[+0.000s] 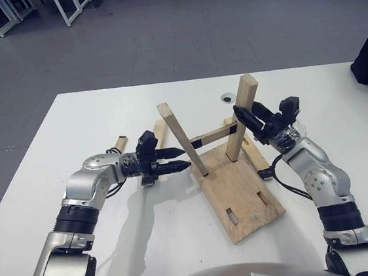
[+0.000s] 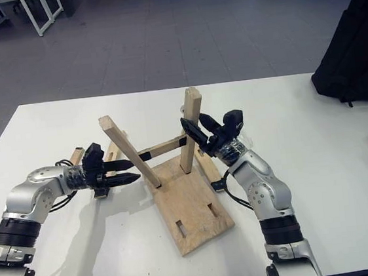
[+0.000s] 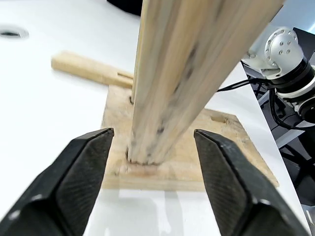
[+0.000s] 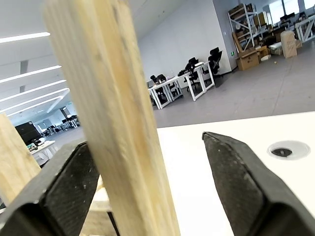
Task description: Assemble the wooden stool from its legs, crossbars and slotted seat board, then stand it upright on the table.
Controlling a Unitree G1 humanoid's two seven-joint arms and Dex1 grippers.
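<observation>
Wooden seat board [image 1: 242, 188] lies flat on the white bench [image 1: 89, 115]. Left leg [image 1: 181, 138] and right leg [image 1: 241, 119] stand in its slots, joined by a crossbar [image 1: 211, 135]. Left hand [image 1: 185, 159] spread, just short of left leg's base. Right hand [image 1: 264, 108] spread astride right leg.

A pale wooden leg [image 4: 113, 123] stands slightly tilted between the right gripper's [image 4: 145, 140] two black fingers [image 4: 241, 187], which are spread apart. A second leg [image 4: 15, 157] shows at the edge. Beyond lie a white table [image 4: 206, 152] with a round hole [image 4: 281, 152], and distant office desks [image 4: 182, 88] and chairs [image 4: 214, 56].
</observation>
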